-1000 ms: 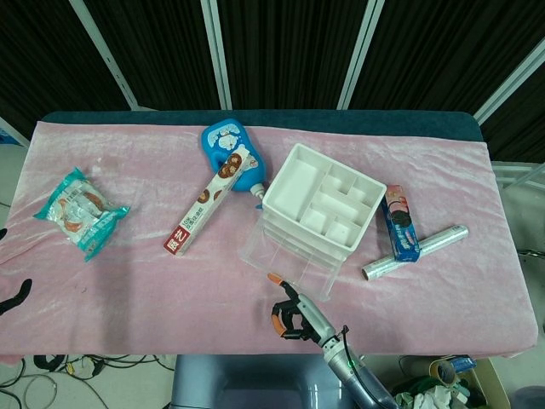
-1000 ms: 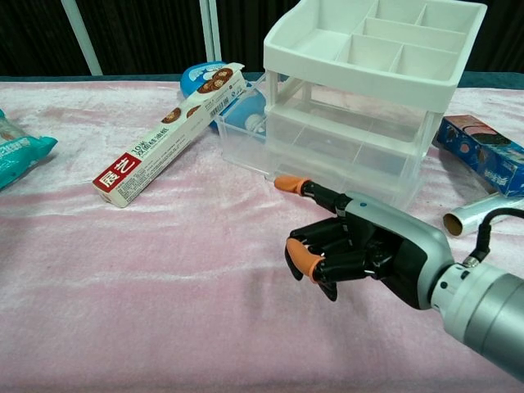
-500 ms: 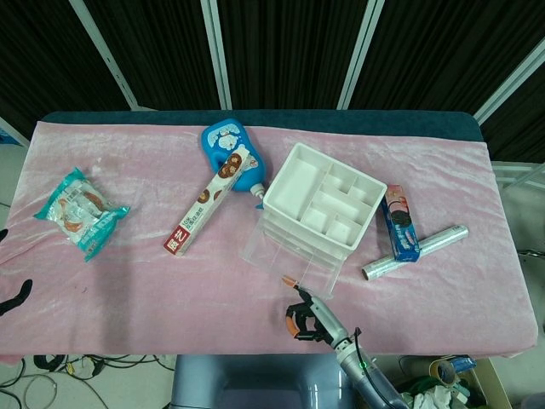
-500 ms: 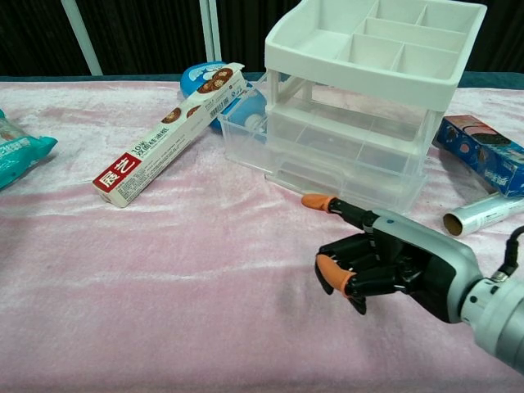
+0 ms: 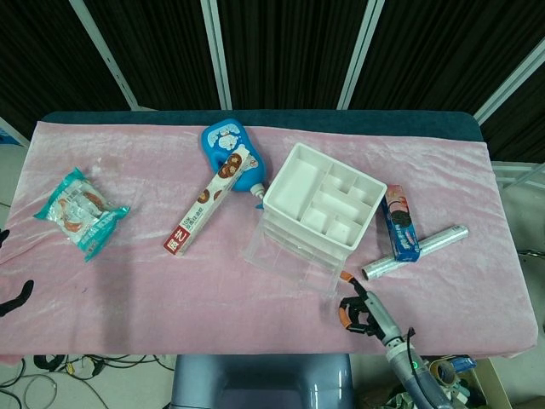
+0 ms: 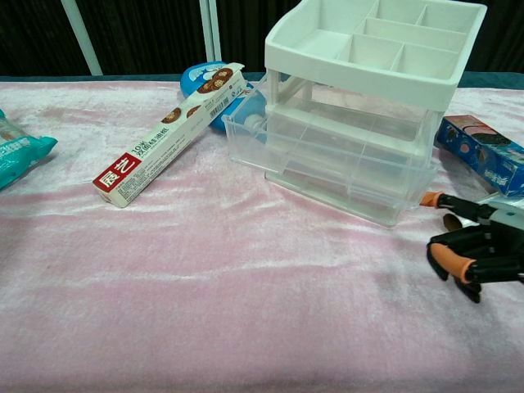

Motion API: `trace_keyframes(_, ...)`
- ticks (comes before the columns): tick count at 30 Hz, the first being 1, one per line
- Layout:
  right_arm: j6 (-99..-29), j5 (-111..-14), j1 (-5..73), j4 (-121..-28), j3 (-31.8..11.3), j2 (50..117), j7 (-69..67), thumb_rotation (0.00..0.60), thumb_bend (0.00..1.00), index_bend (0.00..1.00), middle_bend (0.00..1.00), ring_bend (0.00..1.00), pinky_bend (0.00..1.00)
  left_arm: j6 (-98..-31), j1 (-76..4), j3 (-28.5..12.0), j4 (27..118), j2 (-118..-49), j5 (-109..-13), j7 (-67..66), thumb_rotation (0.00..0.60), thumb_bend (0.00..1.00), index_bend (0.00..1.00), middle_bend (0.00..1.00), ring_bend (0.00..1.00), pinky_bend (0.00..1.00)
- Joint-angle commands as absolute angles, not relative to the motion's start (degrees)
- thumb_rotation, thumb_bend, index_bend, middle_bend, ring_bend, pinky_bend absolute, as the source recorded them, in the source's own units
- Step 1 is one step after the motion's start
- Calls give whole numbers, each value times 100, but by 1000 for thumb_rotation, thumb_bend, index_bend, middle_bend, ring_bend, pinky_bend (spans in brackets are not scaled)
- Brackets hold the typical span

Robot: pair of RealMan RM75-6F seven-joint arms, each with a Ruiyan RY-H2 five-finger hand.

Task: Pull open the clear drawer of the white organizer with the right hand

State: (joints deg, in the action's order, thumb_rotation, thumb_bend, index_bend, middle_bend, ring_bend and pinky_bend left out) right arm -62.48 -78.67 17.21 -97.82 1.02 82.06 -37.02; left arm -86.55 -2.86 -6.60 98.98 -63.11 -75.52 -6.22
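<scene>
I see the clear drawer (image 6: 344, 176) jutting from the white organizer (image 5: 324, 200) mid-table. My right hand (image 6: 475, 246) sits just right of its front corner — fingers curled in on nothing, one pointing out. Left hand (image 5: 13, 296) barely visible — can't tell.

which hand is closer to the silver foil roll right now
Right. The right hand sits just in front of the foil roll's near end; the left hand is at the table's far left edge.
</scene>
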Motion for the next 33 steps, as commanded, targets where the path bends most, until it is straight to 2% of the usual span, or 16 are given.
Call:
trace_keyframes(1,-6574,-7712,1532,-9779,-66,7498,-3656,600,499,123,654,746,716,-8661,-284,-661,9906,-6311,-7555,-627,600,295,98,54,1,68)
trace_keyframes(3,-6683,-7568,1476,-9716,-125,7107,-3263,600,456,122,599,718,681,-8666,-282,-661,9915,-6313,-7557,-629,600,295,98,54,0,68)
trace_keyframes(5,-6820,-7407,1421,-9627,-164,6778,-2660,600,376,105,503,665,593,-8671,-285,-661,9916,-6316,-7568,-636,600,295,98,55,0,68)
trace_keyframes(8,-7118,-7261,1306,-9545,-207,6543,-1908,600,280,44,310,510,413,-8681,-288,-661,9916,-6323,-7585,-646,600,295,98,55,1,68)
trace_keyframes(10,-7573,-7281,1158,-9375,-272,6514,-1402,600,251,27,213,415,312,-8699,-287,-656,9914,-6328,-7615,-660,600,295,98,55,1,68)
trace_keyframes(12,-8036,-7458,1008,-9120,-301,6638,-1136,600,234,26,178,371,274,-8710,-284,-648,9913,-6331,-7635,-670,600,295,98,55,1,68)
trace_keyframes(18,-8897,-8256,766,-8200,-153,7060,-296,600,158,27,149,314,248,-8758,-259,-611,9923,-6332,-7709,-704,600,295,98,54,0,67)
trace_keyframes(23,-8948,-8457,743,-8169,-111,7072,185,600,153,26,146,308,246,-8772,-245,-602,9922,-6319,-7723,-689,600,295,98,54,0,67)
trace_keyframes(28,-8720,-8436,734,-8386,-71,6898,267,600,153,21,146,307,246,-8746,-251,-620,9906,-6290,-7703,-630,600,295,98,55,0,67)
trace_keyframes(33,-8791,-8426,669,-8515,-153,6846,317,600,154,16,146,307,245,-8662,-278,-616,9886,-6272,-7660,-642,600,295,98,55,1,67)
